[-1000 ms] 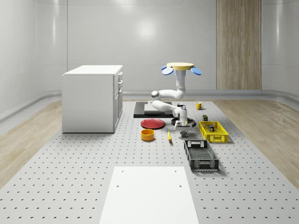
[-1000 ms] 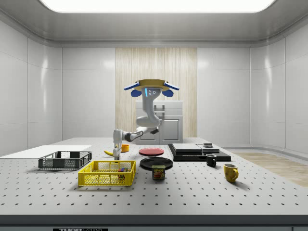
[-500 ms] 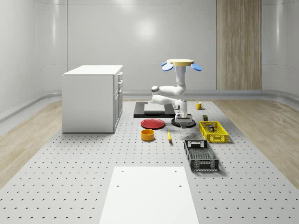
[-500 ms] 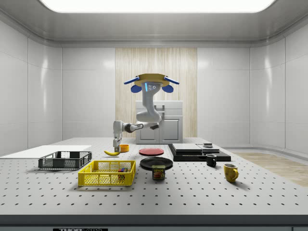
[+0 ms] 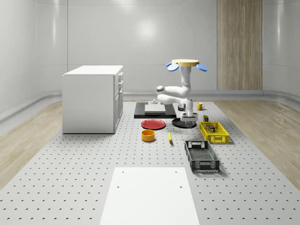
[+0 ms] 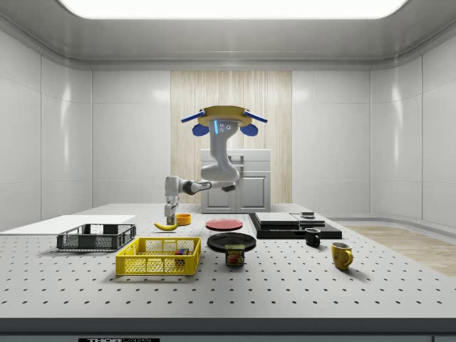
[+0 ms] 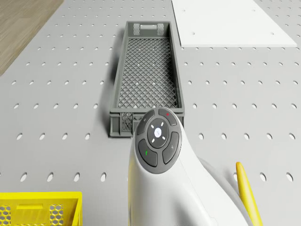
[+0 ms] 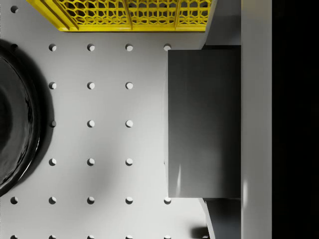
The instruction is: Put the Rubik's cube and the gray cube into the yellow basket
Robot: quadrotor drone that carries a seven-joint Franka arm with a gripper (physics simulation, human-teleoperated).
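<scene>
The gray cube point(image 8: 202, 122) sits between the two fingers point(image 8: 225, 30) of my gripper point(image 8: 202, 122), which is shut on it. In the whole-scene view the gripper point(image 5: 188, 122) hangs above the table, between the black plate point(image 5: 179, 123) and the yellow basket point(image 5: 214, 132). The side view has the gripper point(image 6: 169, 218) behind and above the basket point(image 6: 158, 257). A corner of the basket point(image 8: 124, 14) lies just ahead of the held cube. The Rubik's cube point(image 6: 183, 251) lies inside the basket. The drone point(image 5: 184, 63) hovers high over the table's far part.
A dark grey crate point(image 5: 201, 156) stands on the near side of the basket, and a banana point(image 5: 169, 136) lies beside it. A red plate point(image 5: 153, 124), an orange bowl point(image 5: 148, 135), a white cabinet point(image 5: 91, 98) and a can point(image 6: 234, 254) are around.
The gripper has risen from table height near the banana with the gray cube in it and drawn toward the yellow basket. The drone has drifted slightly to the whole-scene view's right.
</scene>
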